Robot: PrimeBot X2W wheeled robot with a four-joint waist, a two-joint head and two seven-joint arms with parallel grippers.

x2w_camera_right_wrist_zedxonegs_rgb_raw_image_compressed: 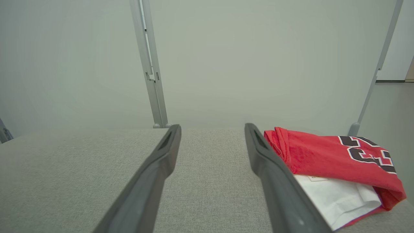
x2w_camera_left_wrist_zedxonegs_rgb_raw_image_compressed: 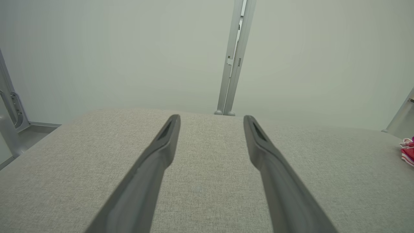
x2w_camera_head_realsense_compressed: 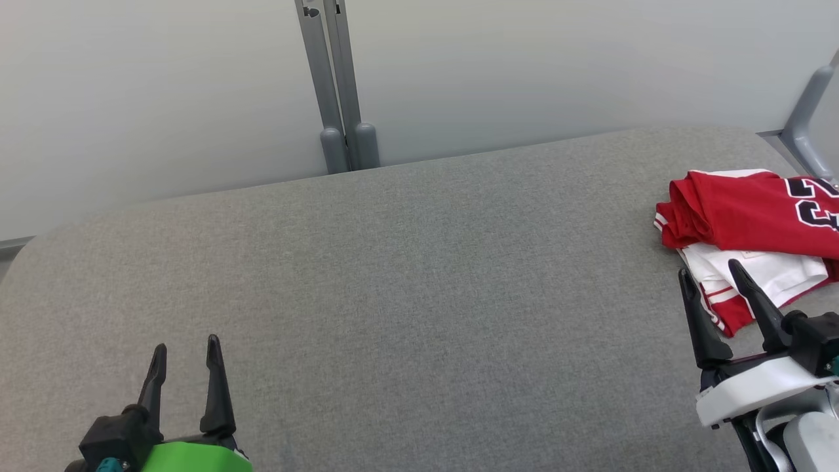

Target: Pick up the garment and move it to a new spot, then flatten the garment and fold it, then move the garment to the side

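The grey table (x2w_camera_head_realsense_compressed: 419,275) carries a folded red-and-white garment (x2w_camera_head_realsense_compressed: 747,216) at its right edge. The right pincer (x2w_camera_head_realsense_compressed: 708,267) is just beside it, spread wide and empty. The left pincer (x2w_camera_head_realsense_compressed: 187,343), also spread wide and empty, is well apart.

The only writing I see is on the red garment (x2w_camera_head_realsense_compressed: 741,210) at the far right of the grey table (x2w_camera_head_realsense_compressed: 419,295): big black numerals (x2w_camera_head_realsense_compressed: 816,200) edged in white. The first looks like a 2; the second I cannot make out. A small tag (x2w_camera_right_wrist_zedxonegs_rgb_raw_image_compressed: 317,178) on its white lining is too tiny to read.
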